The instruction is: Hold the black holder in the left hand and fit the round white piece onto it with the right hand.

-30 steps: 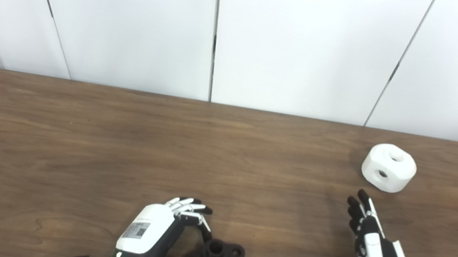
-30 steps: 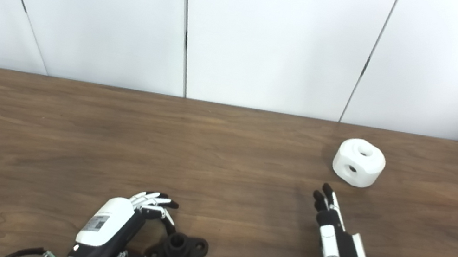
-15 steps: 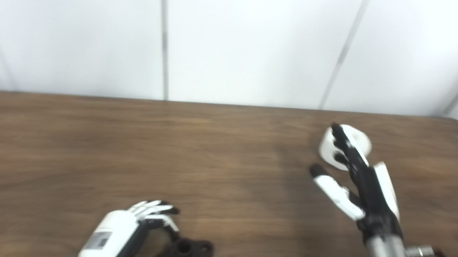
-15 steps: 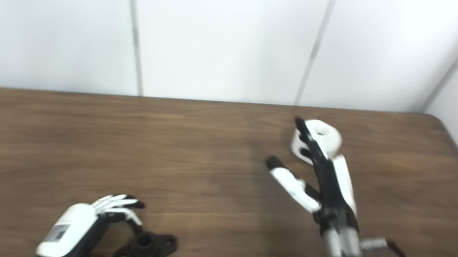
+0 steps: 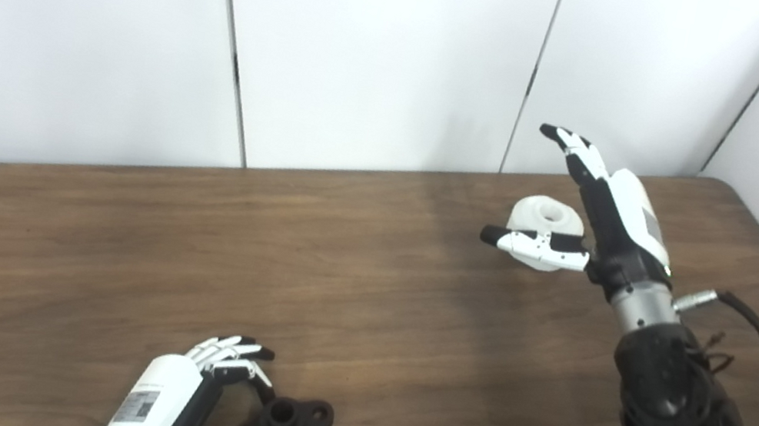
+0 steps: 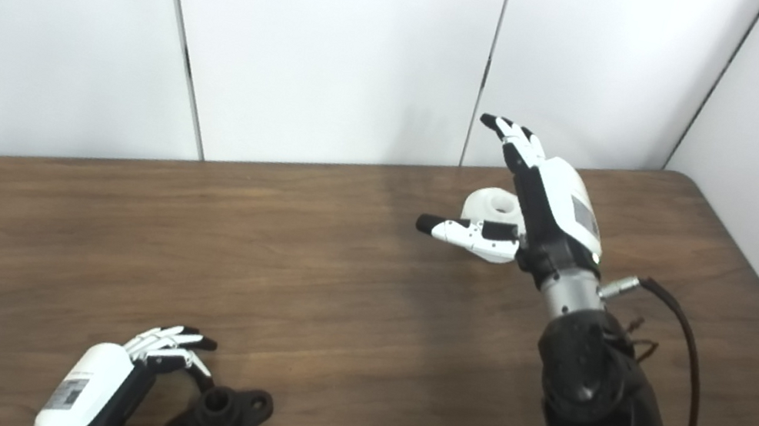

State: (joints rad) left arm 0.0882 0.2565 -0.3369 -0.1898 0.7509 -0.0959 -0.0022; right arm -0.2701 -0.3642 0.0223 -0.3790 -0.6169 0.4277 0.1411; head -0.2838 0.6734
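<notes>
The right hand (image 5: pixel 603 206) is raised above the far right part of the wooden table (image 5: pixel 106 258), fingers spread wide and pointing up toward the white wall panels (image 5: pixel 378 41), thumb stuck out to the side and holding nothing. The round white piece (image 5: pixel 543 214) sits on the table right behind that thumb, partly hidden by it, its top hole facing up; I cannot tell whether the hand touches it.

Down at the near edge, the left hand (image 5: pixel 191 394) curls around the black holder (image 5: pixel 288 423), which lies on the table. Its fingers arch over the far side and the thumb reaches in underneath, but whether they actually grip it I cannot tell.

Each hand carries a small grey label on its white back; the print is too small to read. A dark cable (image 5: pixel 758 366) loops off the right wrist.
</notes>
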